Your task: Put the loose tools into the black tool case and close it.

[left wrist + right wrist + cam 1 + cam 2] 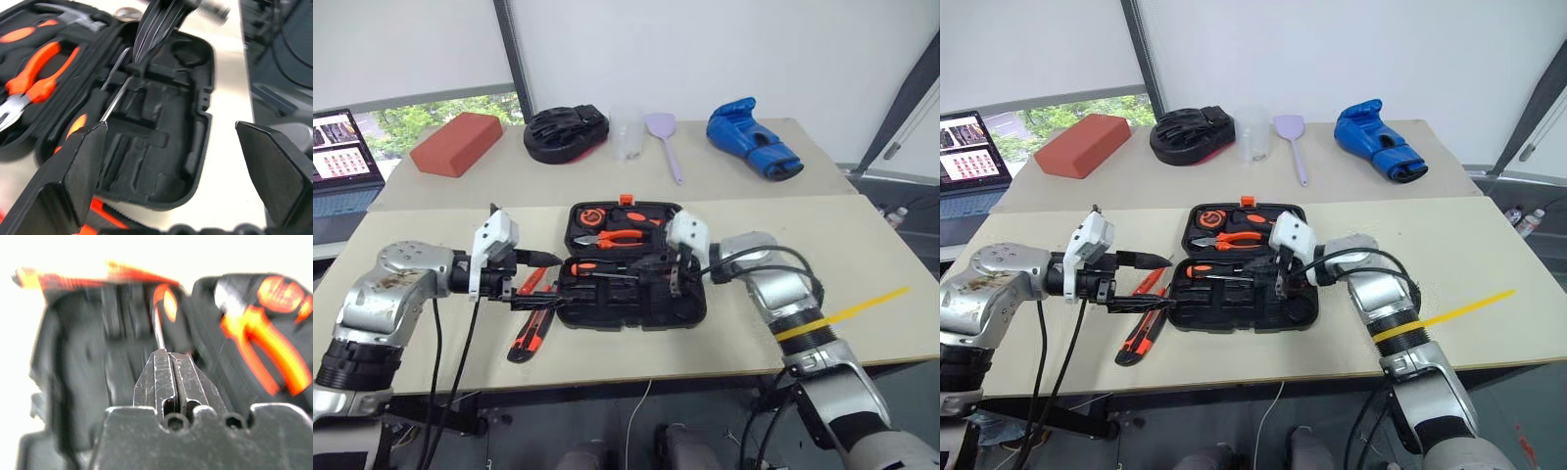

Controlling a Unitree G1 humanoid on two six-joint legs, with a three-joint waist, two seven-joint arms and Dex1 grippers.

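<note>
We've got the black tool case (631, 284) open mid-surface, a screwdriver (93, 115) lying across it, shaft near our right tool (167, 363), which is clamped shut. It runs leftward from the tips. Our left tool (530, 281) gapes wide beside the case, nearest the utility knife (530, 333).

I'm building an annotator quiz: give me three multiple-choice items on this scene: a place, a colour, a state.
1. Where is the utility knife? A in the case; B on the table, left of the case; C atop the case.
2. The boxing glove is: A blue; B red; C green.
3. The left gripper is: A open; B shut on the knife; C shut on the case.
B: it lies on the table beside the case. A: plainly blue. A: its fingers stand wide apart.
</note>
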